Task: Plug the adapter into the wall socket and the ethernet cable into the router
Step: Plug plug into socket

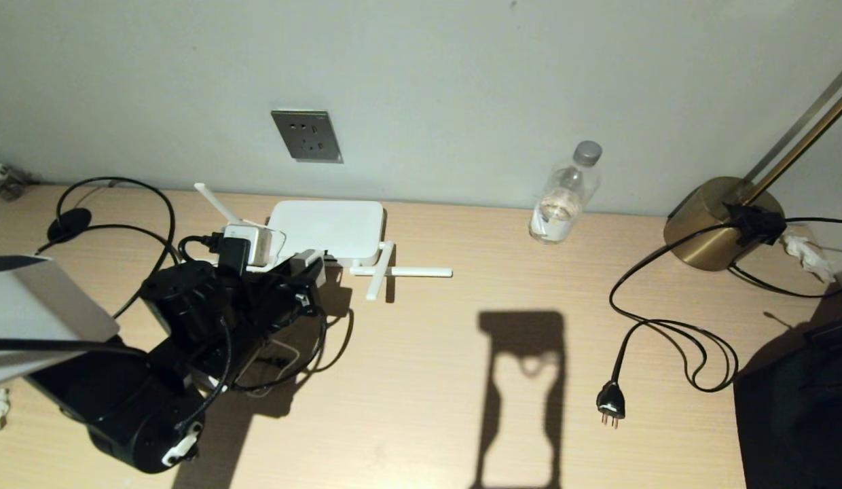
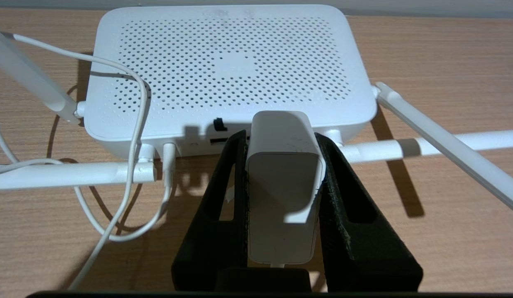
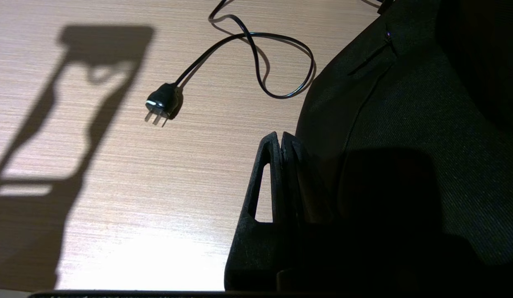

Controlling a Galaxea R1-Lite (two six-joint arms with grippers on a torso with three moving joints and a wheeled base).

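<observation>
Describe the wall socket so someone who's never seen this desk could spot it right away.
Look at the pale wall behind the wooden desk. Just above the white router sits the wall socket, a square grey metallic plate. It is the only fixture on that wall, and its face shows several small pin holes.

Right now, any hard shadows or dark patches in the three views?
Head view: a hard tall shadow on the desk, mid-frame. Left wrist view: the adapter in the left gripper shades the router port edge. Right wrist view: same shadow; the shut right gripper is near-black.
</observation>
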